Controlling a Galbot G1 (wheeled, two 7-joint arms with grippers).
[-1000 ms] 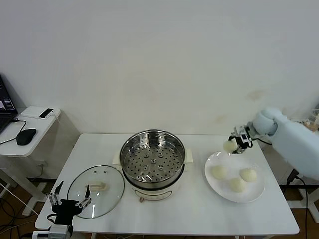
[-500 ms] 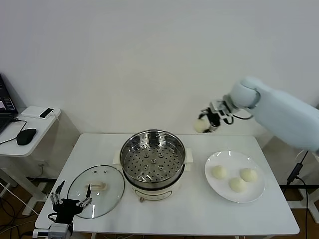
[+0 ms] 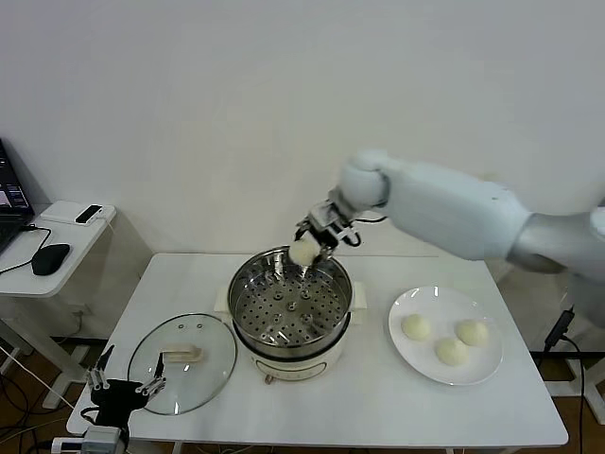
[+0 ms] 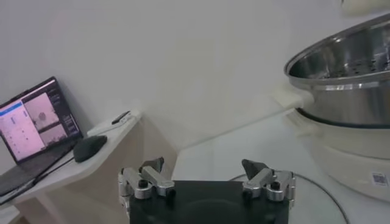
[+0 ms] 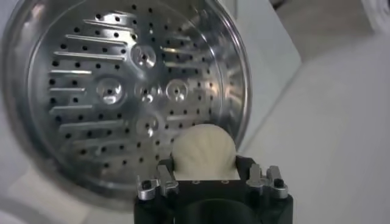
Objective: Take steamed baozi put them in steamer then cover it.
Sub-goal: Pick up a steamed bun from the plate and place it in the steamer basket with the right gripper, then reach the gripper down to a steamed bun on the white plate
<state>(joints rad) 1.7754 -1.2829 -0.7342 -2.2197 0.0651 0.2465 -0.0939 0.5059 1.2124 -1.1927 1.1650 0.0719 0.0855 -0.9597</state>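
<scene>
Item: bun (image 3: 302, 252), clamped in my right gripper (image 3: 309, 248), above the steamer's (image 3: 289, 312) far rim; its tray lies below and nearer me. Left gripper (image 3: 120, 387): jaws apart, idle by the lid (image 3: 182, 363).

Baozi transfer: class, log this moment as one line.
right end effector: shut on baozi over steamer rim | left end effector: open, parked by cover | plate: three buns

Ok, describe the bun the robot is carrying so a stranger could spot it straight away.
Find the shiny steel steamer mid-table. Above its far rim, the right hand grips one off-white bun. It is the only bun in the air; the other three lie on the white plate to the right.
</scene>
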